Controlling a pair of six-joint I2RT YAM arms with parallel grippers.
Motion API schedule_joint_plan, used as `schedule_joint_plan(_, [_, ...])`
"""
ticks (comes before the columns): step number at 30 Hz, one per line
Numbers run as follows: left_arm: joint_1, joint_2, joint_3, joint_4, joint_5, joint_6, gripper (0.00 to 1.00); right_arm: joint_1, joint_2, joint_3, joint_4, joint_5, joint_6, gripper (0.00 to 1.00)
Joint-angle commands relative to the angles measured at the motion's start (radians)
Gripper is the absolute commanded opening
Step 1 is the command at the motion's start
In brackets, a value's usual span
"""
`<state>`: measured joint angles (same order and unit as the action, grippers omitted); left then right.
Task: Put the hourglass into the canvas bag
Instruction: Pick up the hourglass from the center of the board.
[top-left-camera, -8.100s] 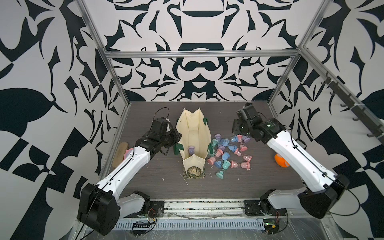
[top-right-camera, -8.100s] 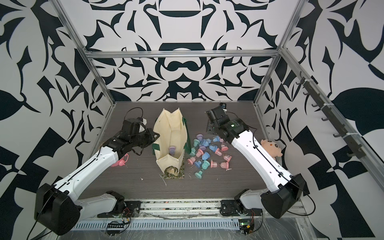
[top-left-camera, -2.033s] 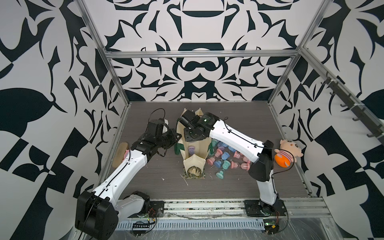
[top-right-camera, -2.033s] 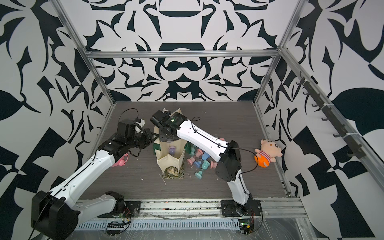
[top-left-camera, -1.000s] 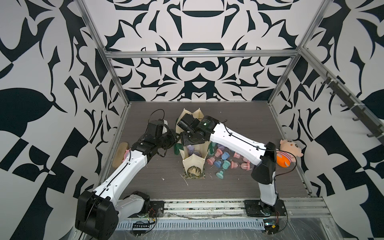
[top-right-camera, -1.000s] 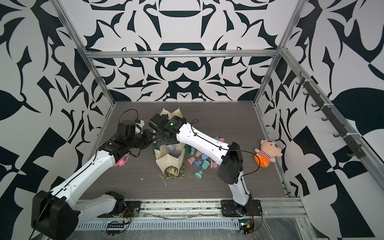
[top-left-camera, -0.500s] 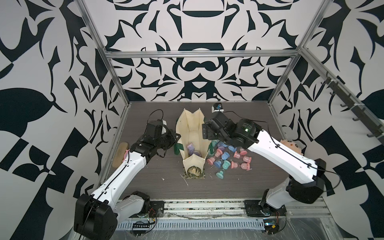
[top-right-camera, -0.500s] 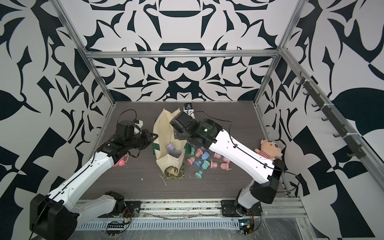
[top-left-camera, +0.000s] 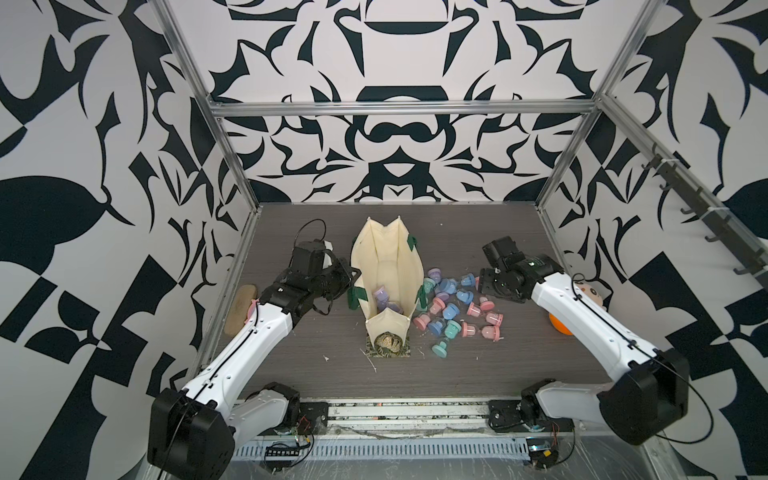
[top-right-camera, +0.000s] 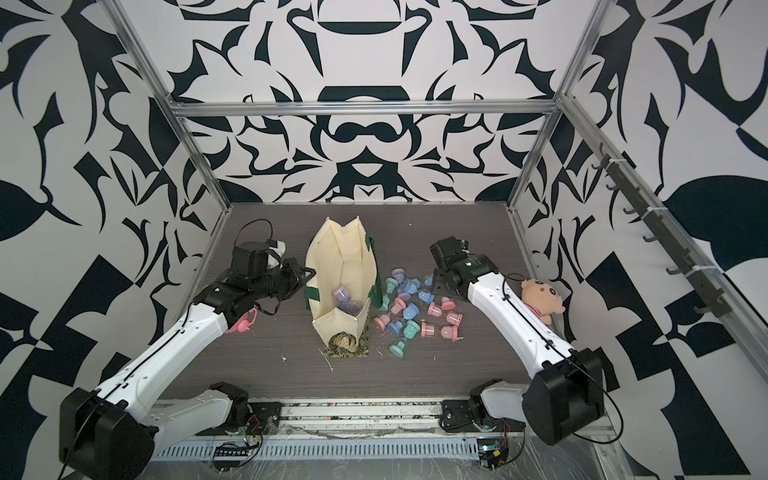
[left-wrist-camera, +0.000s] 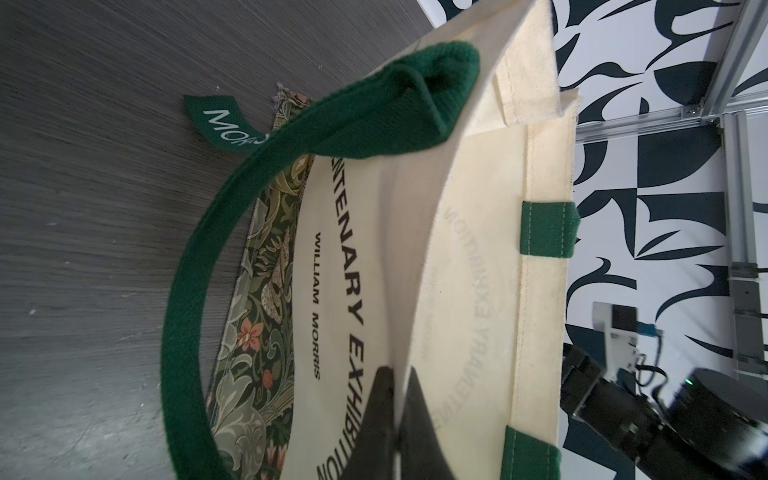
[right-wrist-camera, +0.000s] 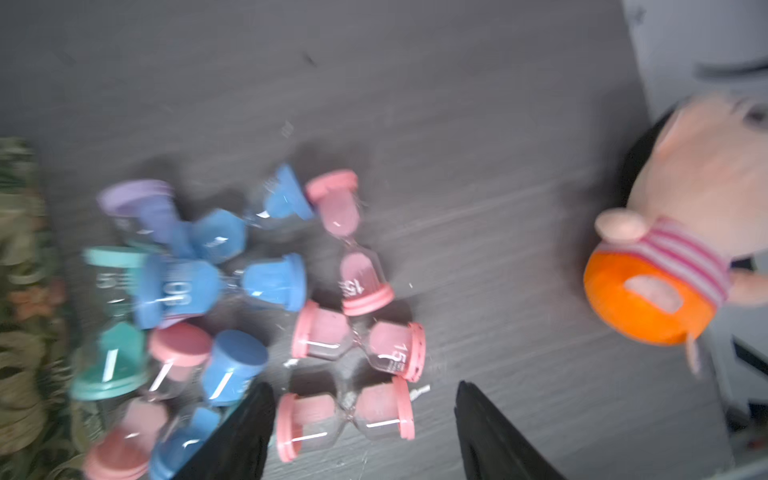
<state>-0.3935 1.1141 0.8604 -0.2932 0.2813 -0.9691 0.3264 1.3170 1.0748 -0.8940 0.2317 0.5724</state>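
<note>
The cream canvas bag (top-left-camera: 386, 266) (top-right-camera: 340, 257) stands open mid-table on its dark green handles' side. My left gripper (left-wrist-camera: 398, 370) is shut on the bag's left wall (left-wrist-camera: 478, 249) near the rim, one finger inside and one outside. Two purple hourglasses (top-left-camera: 382, 296) (top-right-camera: 343, 296) lie inside the bag. Several pastel hourglasses (top-left-camera: 451, 309) (top-right-camera: 411, 309) lie piled to the right of the bag. My right gripper (right-wrist-camera: 363, 385) hangs open over the pile's far right side. A pink hourglass (right-wrist-camera: 345, 415) lies on the table below its spread fingers, untouched.
A plush doll with an orange lower body sits against the right wall behind my right arm. A pink object (top-right-camera: 241, 326) and a tan oval (top-left-camera: 239, 307) lie by the left wall. Patterned fabric (top-left-camera: 388, 347) shows at the bag's front foot.
My right arm has swung from over the bag's mouth rightward to the hourglass pile, its jaws open. The left gripper has kept its hold on the bag wall.
</note>
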Motion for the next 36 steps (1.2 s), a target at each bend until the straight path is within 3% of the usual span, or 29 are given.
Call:
schedule_joint_plan(1, [0.001, -0.013, -0.002, -0.006, 0.011, 0.003, 0.02, -0.053, 0.030, -0.037, 0.037, -0.112, -0.058, 0.69])
schedule_joint_plan(13, [0.001, -0.005, -0.004, -0.004, 0.009, 0.007, 0.00, -0.087, 0.243, 0.005, 0.126, -0.169, -0.111, 0.59])
schedule_joint_plan(29, [0.001, 0.009, -0.009, 0.009, 0.009, 0.003, 0.00, -0.105, 0.487, 0.123, 0.141, -0.116, -0.144, 0.55])
schedule_joint_plan(36, [0.001, 0.013, -0.009, 0.012, 0.007, 0.001, 0.00, -0.127, 0.551, 0.108, 0.155, -0.134, -0.126, 0.42])
